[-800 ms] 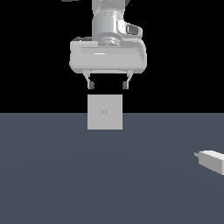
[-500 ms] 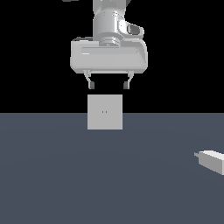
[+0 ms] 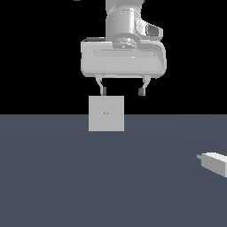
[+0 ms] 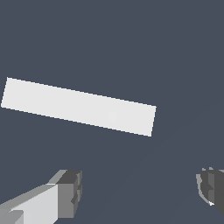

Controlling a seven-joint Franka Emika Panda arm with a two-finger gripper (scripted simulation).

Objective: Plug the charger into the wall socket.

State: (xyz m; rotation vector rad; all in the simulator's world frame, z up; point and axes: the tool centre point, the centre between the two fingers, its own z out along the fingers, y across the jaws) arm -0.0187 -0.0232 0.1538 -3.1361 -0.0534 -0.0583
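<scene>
The wall socket [image 3: 106, 113] is a light grey square plate standing upright on the dark floor, with two tiny yellowish holes at its centre. From the wrist view I see it as a long pale strip [image 4: 78, 106], seen from above its edge. My gripper [image 3: 122, 91] hangs open just above the socket's top edge, nothing between its fingers [image 4: 68, 192]. The charger [image 3: 214, 162], a small light grey block, lies on the floor at the exterior view's far right, partly cut off by the frame edge, far from the gripper.
A dark grey-blue floor [image 3: 88, 186] stretches under everything, with a black background behind the arm.
The gripper has shifted slightly toward the exterior view's right and turned a little. The socket and the charger have stayed where they were.
</scene>
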